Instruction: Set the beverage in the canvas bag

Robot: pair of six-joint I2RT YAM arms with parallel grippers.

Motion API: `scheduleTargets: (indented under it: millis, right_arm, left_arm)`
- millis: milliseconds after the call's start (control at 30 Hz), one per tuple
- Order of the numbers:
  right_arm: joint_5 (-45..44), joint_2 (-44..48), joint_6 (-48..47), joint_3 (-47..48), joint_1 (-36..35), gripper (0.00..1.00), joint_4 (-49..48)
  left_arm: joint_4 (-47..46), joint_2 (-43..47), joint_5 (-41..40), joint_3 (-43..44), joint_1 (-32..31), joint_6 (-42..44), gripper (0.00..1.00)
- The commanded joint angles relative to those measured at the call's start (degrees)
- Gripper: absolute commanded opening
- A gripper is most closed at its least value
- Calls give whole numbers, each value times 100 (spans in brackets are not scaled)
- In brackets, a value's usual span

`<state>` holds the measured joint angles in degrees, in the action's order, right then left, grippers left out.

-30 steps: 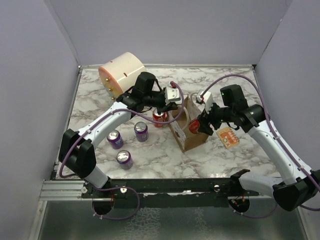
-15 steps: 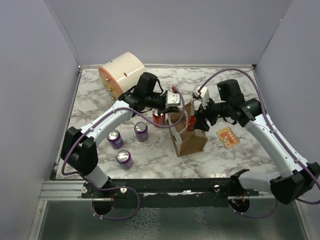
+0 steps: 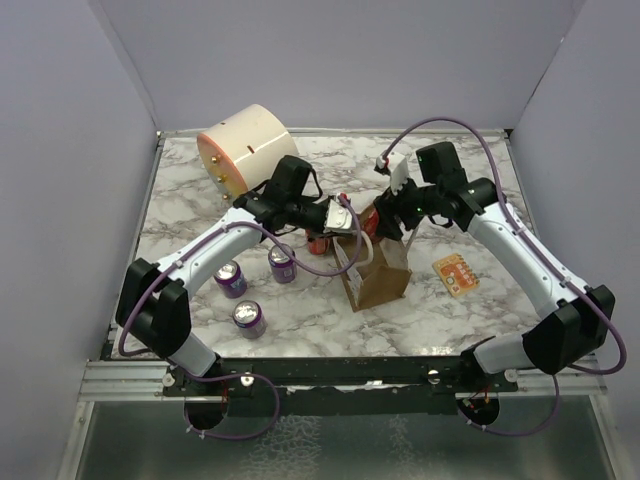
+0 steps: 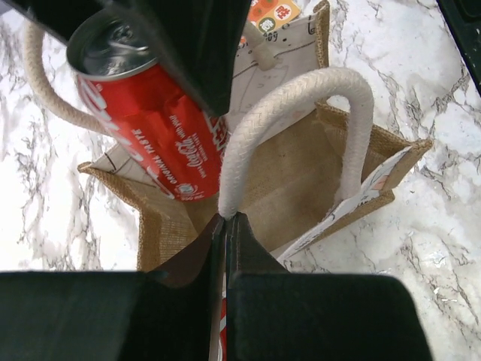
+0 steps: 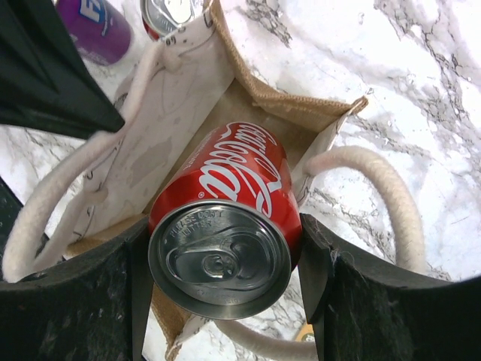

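The tan canvas bag [image 3: 380, 280] stands open at the table's middle. My left gripper [image 3: 349, 224] is shut on one whitish rope handle [image 4: 285, 105], pinching it at the jaw tips [image 4: 226, 219] and holding that side of the bag up. My right gripper [image 3: 388, 220] is shut on a red cola can [image 5: 233, 195], held tilted, bottom first, over the bag's mouth [image 5: 248, 98]. The can also shows in the left wrist view [image 4: 161, 143], partly inside the bag's rim. The bag's floor below it looks bare.
A second red can [image 3: 318, 241] stands just left of the bag, behind my left wrist. Three purple cans [image 3: 282, 262] [image 3: 231, 279] [image 3: 248, 318] stand front left. A large cream cylinder [image 3: 243, 148] lies at the back left. An orange packet [image 3: 456, 274] lies right of the bag.
My right gripper has carried the red can from the bag's right side toward the back and slightly left over the bag's mouth. The bag now stands more upright, held by my left gripper.
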<state>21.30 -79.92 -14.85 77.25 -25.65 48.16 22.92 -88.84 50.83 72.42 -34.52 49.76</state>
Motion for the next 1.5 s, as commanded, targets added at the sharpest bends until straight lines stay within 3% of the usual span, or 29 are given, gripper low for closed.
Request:
scheduleTargets:
  millis: [0,1067,1467]
  right_arm:
    - [154,-71,341,432,-1,1,-631]
    - [-978,-1076,758,-269,-740,1,-1921]
    - [-1345,-1778,973,-40,-906,4,-1903]
  left_arm:
    - [261,221,369,-51,-2,567,2]
    - [598,340,982,-380,112,1783,3]
    - [773,287,1205,-475,110,2338,3]
